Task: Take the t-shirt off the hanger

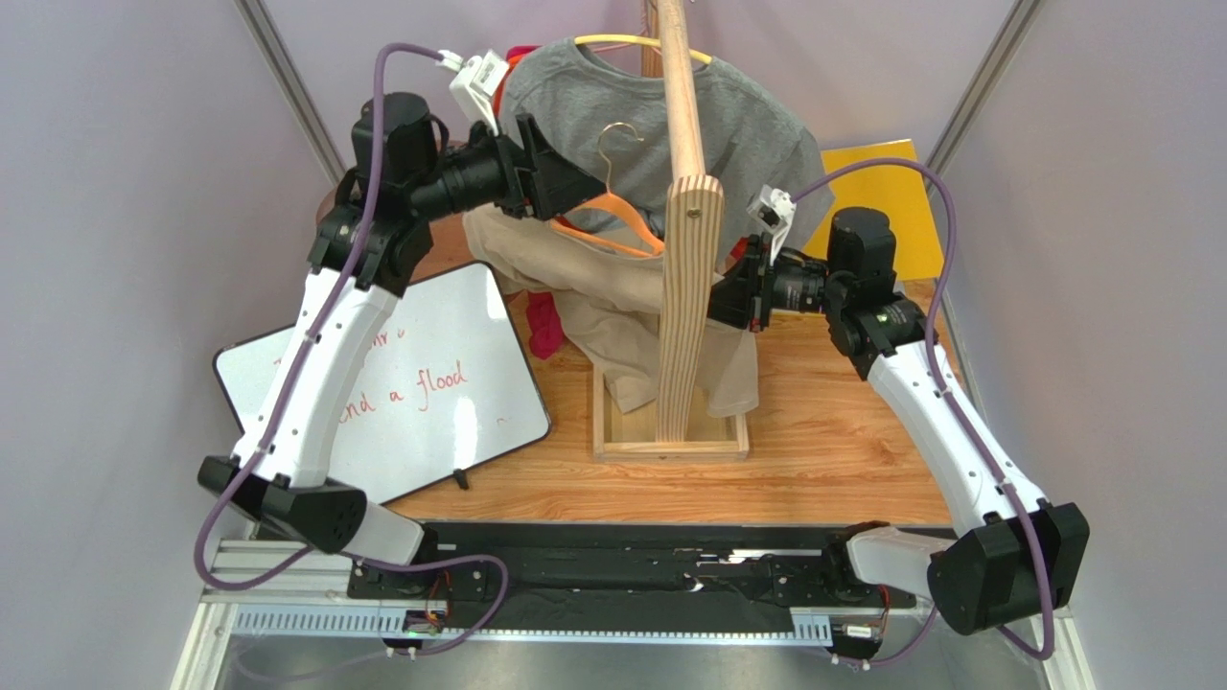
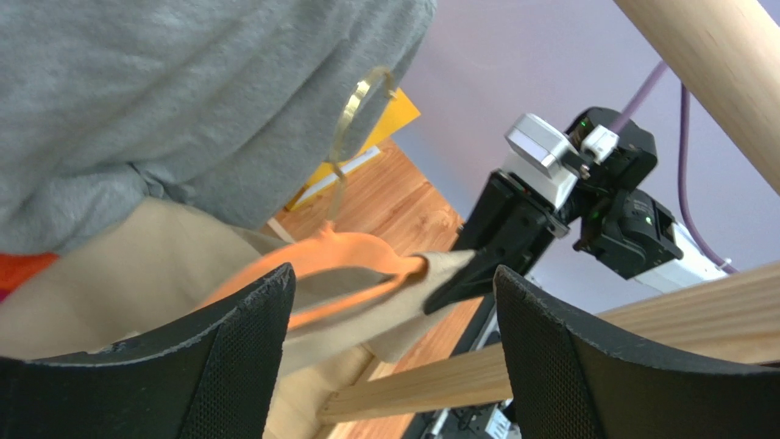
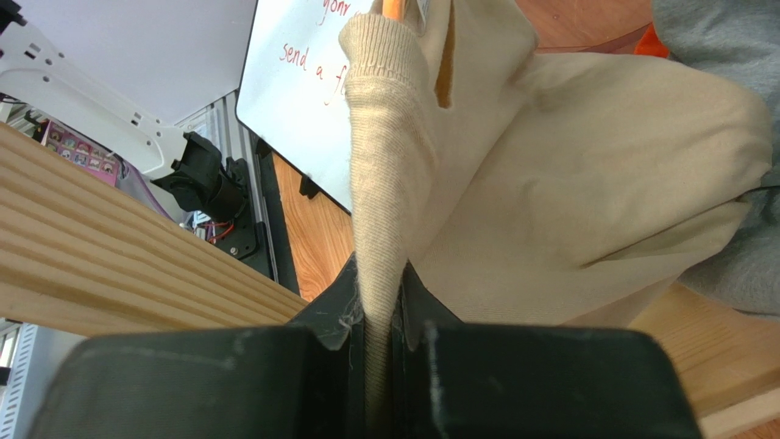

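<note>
Right up against the right wrist camera, the right hand (image 3: 380, 294) is clamped tight on a stretched fold of the beige t-shirt (image 3: 595, 183), so that one is holding fabric for sure.

Going big to small from the top view:

- wooden desk (image 1: 836, 431) carrying everything
- tall wooden stand (image 1: 689, 245) in the middle, with its box base on the desk
- grey t-shirt (image 1: 735, 122) at the back on a yellow hanger (image 1: 619, 40)
- the beige t-shirt (image 1: 605, 309), bunched up just in front of the grey one, draped between the two hands and hanging down over the stand's base
- whiteboard (image 1: 418, 388) with red writing, lying flat on the left
- yellow sheet (image 1: 886, 194) at the back right
- the orange hanger (image 1: 627, 216), upper part bare and showing above the beige cloth, the rest tucked inside it
- pink cloth (image 1: 543, 324), peeking out under the shirt's left edge

Left hand (image 2: 394, 283) is spread wide, gripping nothing. In its own wrist view the hanger (image 2: 348, 251) sits in the gap between its fingers (image 2: 229, 357), and the right hand (image 2: 455, 288) is pinching the beige cloth right at the hanger's tip. Can't tell if the hanger's hook is caught on anything.
</note>
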You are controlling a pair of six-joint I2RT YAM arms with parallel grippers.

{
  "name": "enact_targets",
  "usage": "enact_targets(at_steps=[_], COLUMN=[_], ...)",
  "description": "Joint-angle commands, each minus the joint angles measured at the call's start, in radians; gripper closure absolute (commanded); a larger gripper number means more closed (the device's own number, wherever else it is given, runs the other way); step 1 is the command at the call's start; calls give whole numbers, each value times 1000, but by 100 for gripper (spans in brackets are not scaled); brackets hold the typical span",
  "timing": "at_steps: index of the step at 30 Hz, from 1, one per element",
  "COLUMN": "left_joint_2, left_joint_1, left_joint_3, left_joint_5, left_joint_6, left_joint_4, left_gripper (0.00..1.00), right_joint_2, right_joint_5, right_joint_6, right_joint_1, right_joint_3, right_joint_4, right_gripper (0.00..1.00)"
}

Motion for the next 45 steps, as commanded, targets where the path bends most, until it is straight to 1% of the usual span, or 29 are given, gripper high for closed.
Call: enact_targets(at_steps=[1, 2, 7, 8, 11, 15, 19, 20, 21, 22, 24, 26, 27, 28, 29, 30, 31, 32, 34, 36, 38, 39, 41, 42, 43, 45], left_joint_2=[85, 89, 110, 118, 151, 176, 194, 196, 199, 204, 211, 219, 221, 222, 221, 221, 216, 207, 193, 168, 139, 129, 104, 95, 75, 56], left_joint_1=[82, 91, 99, 99, 97, 88, 73, 70, 68, 67, 59, 50, 45, 41, 30, 25, 19, 10, 2, -1, -1, -1, -1, -1, -1, -1], left_joint_3=[105, 95, 65, 68, 74, 69, 52, 48, 48, 51, 54, 59, 59, 57, 55, 52, 45, 39, 19, -12, -33, -43, -50, -63, -67, -86], left_joint_5=[180, 209, 249, 288, 340, 403, 411, 408, 409, 411, 408, 405, 401, 398, 397, 394, 380, 372, 352, 342, 325, 314, 294, 286, 271, 251], left_joint_6=[41, 45, 93, 96, 104, 93, 56, 44, 18, 7, -21, -28, -31, -31, -31, -30, -27, -25, -25, -50, -70, -76, -76, -71, -70, -64], left_joint_4=[-44, -33, 3, 26, 57, 96, 137, 170, 184, 209, 224, 232, 232, 232, 232, 232, 232, 232, 238, 263, 300, 301, 298, 300, 300, 297], left_gripper=[18, 18, 15, 15, 15, 15, 16, 17, 20, 27, 33, 43, 53, 60, 63, 72, 77, 79, 97, 100, 100, 100, 100, 100, 100, 100], right_joint_2=[-34, -25, -8, -6, -14, -21, -18, -18, -18, -20, -21, -21, -23, -23, -23, -21, -23, -23, -24, -24, -27, -29, -29, -32, -34, -43], right_joint_5=[-25, -38, -84, -85, -96, -96, -114, -116, -115, -111, -113, -116, -115, -113, -108, -102, -99, -93, -50, 23, 77, 153, 206, 250, 278, 338], right_joint_6=[-24, -28, -42, -47, -50, -79, -94, -99, -103, -108, -119, -122, -123, -126, -128, -130, -131, -131, -119, -97, -77, -49, -10, -2, 31, 64], right_joint_1=[0, -1, 0, -1, 0, 0, 2, 0, -1, 0, 0, 2, -1, 0, 2, 0, 0, 0, 0, 0, 0, 0, 0, 0, 0, 0], right_joint_3=[17, 23, 48, 50, 51, 59, 73, 74, 74, 73, 76, 79, 79, 82, 83, 83, 85, 85, 83, 79, 79, 80, 83, 83, 80, 73], right_joint_4=[83, 78, 43, 37, 23, 2, -29, -35, -40, -49, -58, -66, -68, -74, -75, -78, -83, -84, -83, -81, -84, -80, -81, -95, -95, -104], right_gripper=[100, 100, 100, 100, 100, 100, 100, 100, 100, 100, 100, 100, 100, 100, 100, 100, 100, 100, 100, 100, 88, 85, 76, 70, 60, 50])
